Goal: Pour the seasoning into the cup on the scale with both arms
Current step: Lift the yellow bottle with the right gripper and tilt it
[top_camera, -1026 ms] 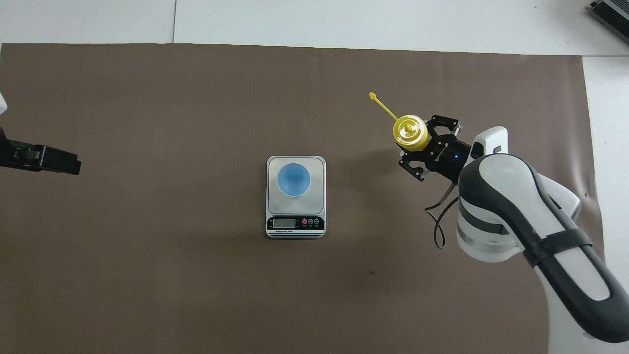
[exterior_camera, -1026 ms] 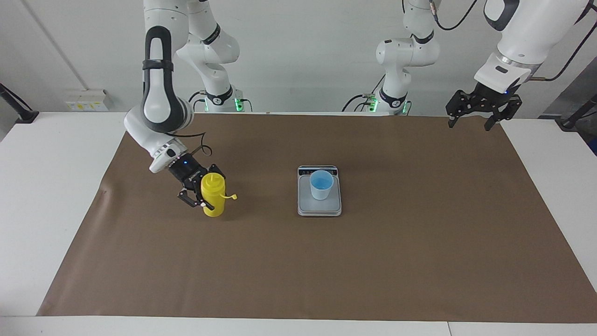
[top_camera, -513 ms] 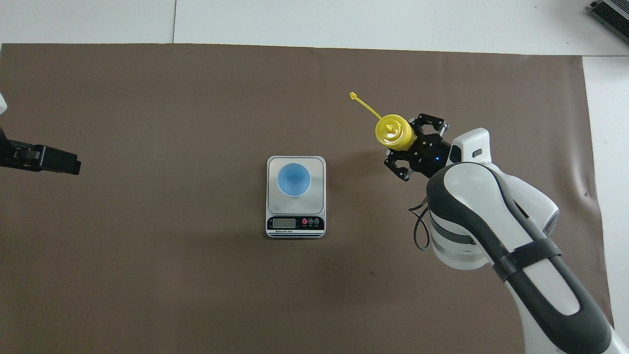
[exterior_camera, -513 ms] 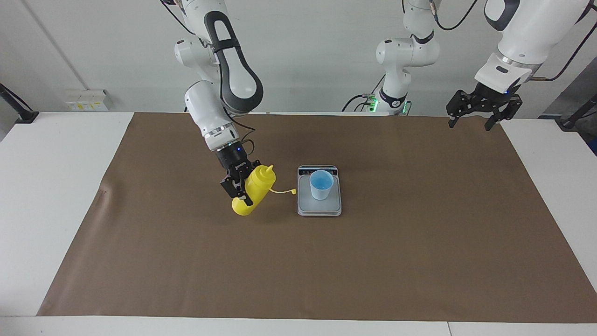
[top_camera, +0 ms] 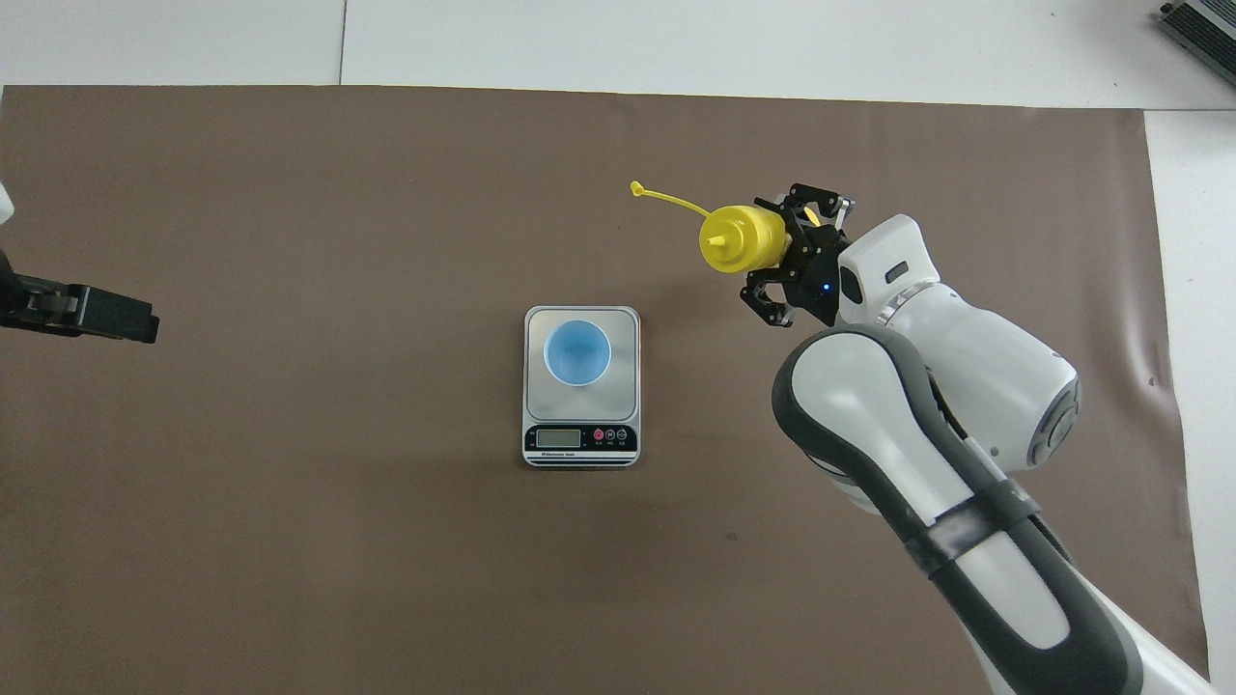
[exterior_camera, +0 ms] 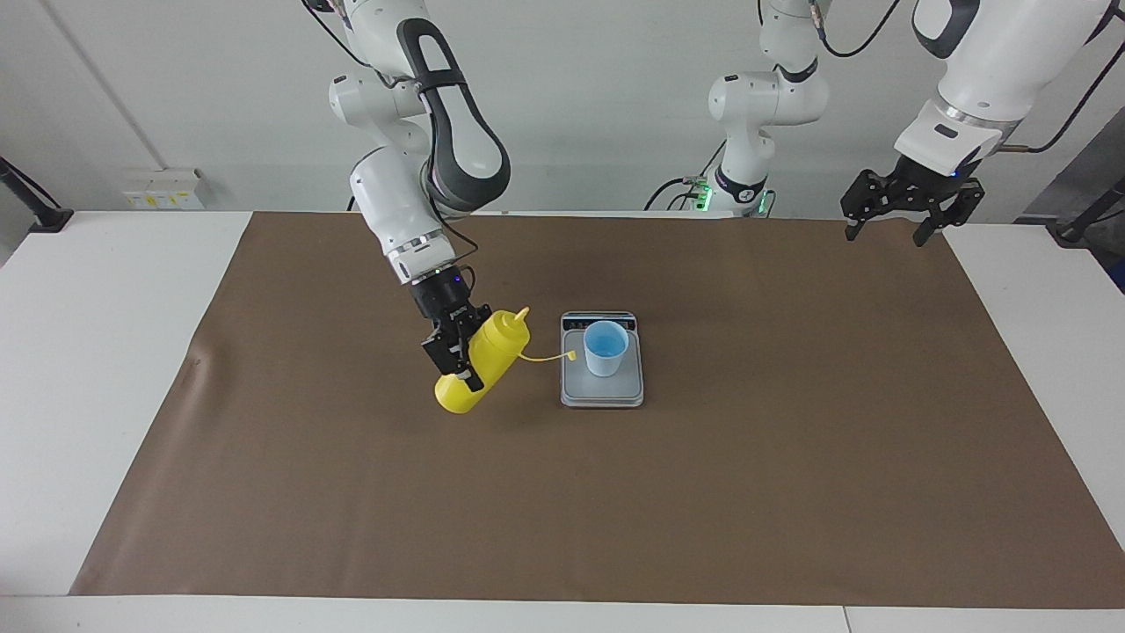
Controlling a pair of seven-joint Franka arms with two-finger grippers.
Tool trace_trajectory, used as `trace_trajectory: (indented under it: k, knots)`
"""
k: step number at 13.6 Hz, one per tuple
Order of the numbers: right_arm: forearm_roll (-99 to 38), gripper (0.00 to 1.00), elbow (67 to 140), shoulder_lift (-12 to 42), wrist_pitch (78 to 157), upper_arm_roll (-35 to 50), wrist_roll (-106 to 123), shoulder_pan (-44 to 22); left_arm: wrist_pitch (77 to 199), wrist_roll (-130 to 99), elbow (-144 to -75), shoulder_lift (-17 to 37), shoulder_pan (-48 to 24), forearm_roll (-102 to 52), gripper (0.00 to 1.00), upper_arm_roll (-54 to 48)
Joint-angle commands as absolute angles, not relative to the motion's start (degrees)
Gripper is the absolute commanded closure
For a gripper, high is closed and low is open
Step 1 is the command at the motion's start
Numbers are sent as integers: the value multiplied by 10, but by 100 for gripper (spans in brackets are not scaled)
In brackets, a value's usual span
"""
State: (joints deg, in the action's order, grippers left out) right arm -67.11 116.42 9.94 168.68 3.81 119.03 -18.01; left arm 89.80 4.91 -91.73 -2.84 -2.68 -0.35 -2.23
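My right gripper (exterior_camera: 459,367) is shut on the yellow seasoning bottle (exterior_camera: 483,360) and holds it tilted over the mat, nozzle pointing at the scale. Its tethered cap (exterior_camera: 569,356) hangs open close to the cup. The pale-blue cup (exterior_camera: 606,349) stands upright on the silver scale (exterior_camera: 602,394) at mid-table. In the overhead view the bottle (top_camera: 745,239) in the right gripper (top_camera: 787,253) is beside the scale (top_camera: 579,440) and cup (top_camera: 576,353), toward the right arm's end. My left gripper (exterior_camera: 896,230) waits open and raised at the left arm's end; it also shows in the overhead view (top_camera: 97,319).
A brown mat (exterior_camera: 791,457) covers most of the white table (exterior_camera: 88,352). The scale's dark display strip (top_camera: 579,437) faces the robots. A grey device (top_camera: 1202,24) lies at the table's corner farthest from the robots, at the right arm's end.
My right gripper has lifted the bottle off the mat, carried it toward the scale and tilted its nozzle toward the cup. The left arm has not moved.
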Motion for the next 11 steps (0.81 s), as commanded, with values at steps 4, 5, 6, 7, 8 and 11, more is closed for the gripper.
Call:
trace_trajectory:
  k: [4,5,6,7,8,11]
  knots:
    - [-463,100,1131,112,1634,40,982,-156,889,55,-921,-37,-19,-7,0,-25]
    - [-428,100,1131,112,1630,40,948,-156,889,55,-921,-37,-19,-7,0,-25]
    - [-405,100,1132,112,1628,40,917,-157,889,55,-921,-37,-19,-7,0,-25]
    - [-390,100,1132,112,1625,40,892,-161,889,55,-921,-37,-19,-6,0,-25]
    - [-373,100,1132,112,1623,39,876,-163,889,55,-921,-37,-19,-7,0,-25]
    - [-303,100,1132,112,1616,39,806,-164,889,55,-921,-37,-19,-7,0,-25]
